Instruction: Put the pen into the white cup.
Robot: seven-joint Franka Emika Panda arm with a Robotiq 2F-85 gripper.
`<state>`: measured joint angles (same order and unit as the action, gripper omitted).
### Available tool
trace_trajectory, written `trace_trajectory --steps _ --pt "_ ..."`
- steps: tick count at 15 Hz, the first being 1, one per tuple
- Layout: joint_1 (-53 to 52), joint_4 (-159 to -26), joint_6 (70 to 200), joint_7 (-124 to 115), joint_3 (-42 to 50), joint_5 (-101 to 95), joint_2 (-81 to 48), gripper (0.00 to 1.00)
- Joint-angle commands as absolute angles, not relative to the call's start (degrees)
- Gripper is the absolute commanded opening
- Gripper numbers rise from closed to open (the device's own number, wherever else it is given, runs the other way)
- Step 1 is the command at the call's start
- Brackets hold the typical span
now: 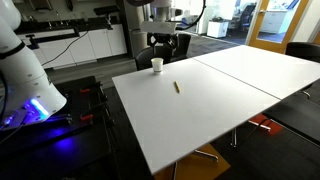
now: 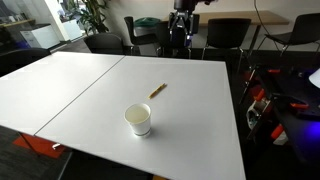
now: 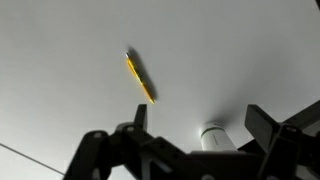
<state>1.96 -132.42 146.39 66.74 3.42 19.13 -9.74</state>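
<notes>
Though near, pen (image 2: 158, 90) lies outside cup (image 2: 139, 120).

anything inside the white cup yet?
Nothing visible: in an exterior view the white cup shows only pale inner wall. Its bottom is hidden behind the near wall. The pen lies on the table, apart from it.

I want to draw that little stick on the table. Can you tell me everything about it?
The pen is a short, thin stick, yellowish-orange along its body, with a light silvery tip in the wrist view. It looks smooth, perhaps plastic. It lies flat on the white table, alone, touching only the tabletop. The white cup stands upright a little way off and does not touch it. Nothing holds the pen.
</notes>
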Motion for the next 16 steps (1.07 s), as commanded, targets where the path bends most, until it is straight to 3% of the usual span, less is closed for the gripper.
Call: trace_trajectory --steps 1,8,16 --pt "4.71 -126.07 147.62 71.03 0.34 17.59 -18.81 1.00" --pt "10.11 -116.58 149.18 81.35 -6.21 16.67 -31.79 1.00" --pt "6.16 -111.93 157.87 69.72 -3.09 3.36 -39.99 1.00"
